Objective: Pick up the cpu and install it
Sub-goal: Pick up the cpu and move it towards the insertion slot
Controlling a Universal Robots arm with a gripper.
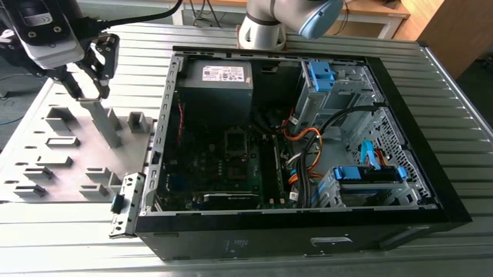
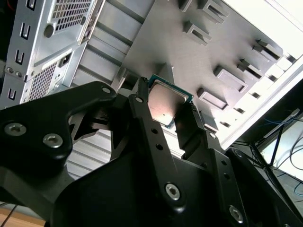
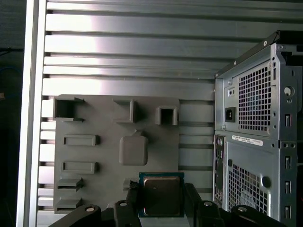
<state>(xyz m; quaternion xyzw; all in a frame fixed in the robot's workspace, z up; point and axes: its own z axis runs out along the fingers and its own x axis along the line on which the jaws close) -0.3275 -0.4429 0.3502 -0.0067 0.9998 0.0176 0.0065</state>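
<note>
Exterior view with both wrist views. At the exterior view's upper left I see the claw (image 1: 86, 95) hanging fingers-down over the grey holder plate (image 1: 69, 167), which lies flat on the ribbed metal tabletop (image 1: 62, 254) just beside the open computer case (image 1: 165, 144). The case fills the middle and the exterior view's right, with its motherboard (image 1: 223, 167) exposed inside.

In both wrist views I find the claw (image 3: 162, 203) (image 2: 165, 106) closed down to the width of the cpu (image 3: 161, 196) (image 2: 165, 101), one black finger (image 3: 135, 201) pressed against each of two opposite edges. The chip sits level between them, its silver-grey top facing the cameras and its green border showing around the metal. The holder plate (image 3: 94, 156) and the tabletop (image 3: 132, 52) lie behind it, and the perforated rear wall of the case (image 3: 255, 142) stands alongside. The chip is clear of the plate.
</note>
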